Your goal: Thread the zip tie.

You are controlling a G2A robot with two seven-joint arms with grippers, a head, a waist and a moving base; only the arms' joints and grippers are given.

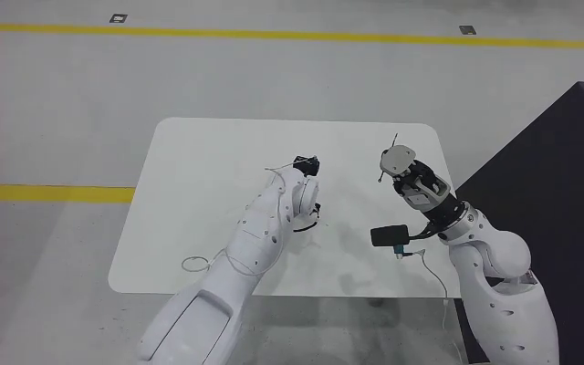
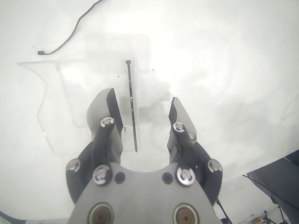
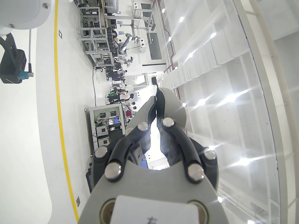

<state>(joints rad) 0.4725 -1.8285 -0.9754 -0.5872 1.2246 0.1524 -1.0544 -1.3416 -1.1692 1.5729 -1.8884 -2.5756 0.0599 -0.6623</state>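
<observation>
No readable text; white label [image 3: 153,212] apparently cropped.

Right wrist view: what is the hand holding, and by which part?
The right hand pinches a black zip tie by its strap, just behind the head.

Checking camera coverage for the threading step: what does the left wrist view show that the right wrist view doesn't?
Left wrist view, not right: a straight zip tie on a clear holder under the open left tool, and a curved zip tie loose on the table farther off. Right wrist view, not left: the right tool shut on a held zip tie, its head poking past the tips, ceiling lights behind. Shared: each shows its own tool with a black zip tie by it.
</observation>
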